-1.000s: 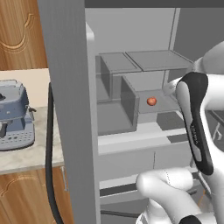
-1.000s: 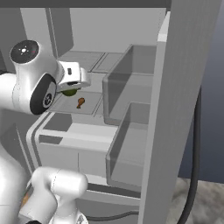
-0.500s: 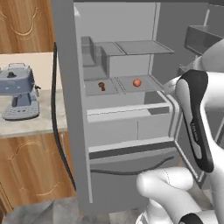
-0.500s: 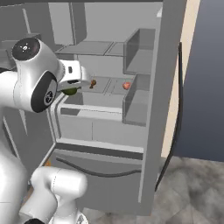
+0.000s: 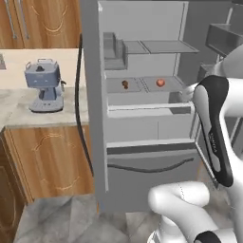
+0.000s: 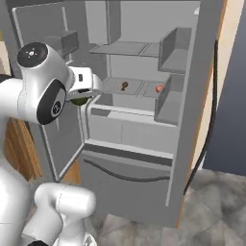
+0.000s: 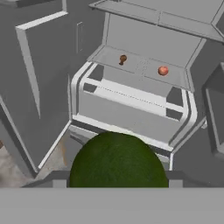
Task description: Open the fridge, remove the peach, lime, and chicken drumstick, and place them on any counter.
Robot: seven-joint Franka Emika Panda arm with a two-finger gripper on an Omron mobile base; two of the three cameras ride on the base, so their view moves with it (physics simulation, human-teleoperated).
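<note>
Between the fingertips of the gripper (image 7: pixel 114 181) sits the lime (image 7: pixel 117 161) — a dark green ball filling the gap, the jaws standing partway apart and closed against its sides. From the right base camera the same green ball (image 6: pixel 80 100) shows just under the white hand (image 6: pixel 89 88), held out in front of the open fridge (image 6: pixel 192 144) and clear of its shelves. Beyond the held fruit, on a middle glass shelf, lie the chicken drumstick (image 7: pixel 123 59) to the left and the peach (image 7: pixel 163 70) to the right — apart from each other, neither touching the gripper. Both fridge doors stand swung wide. Left of the fridge, in the left base camera, a stretch of counter (image 5: pixel 14 111) over wooden cabinets carries a blue-grey coffee machine (image 5: pixel 44 85). Grey tiled floor (image 6: pixel 216 202) lies before the fridge.
</note>
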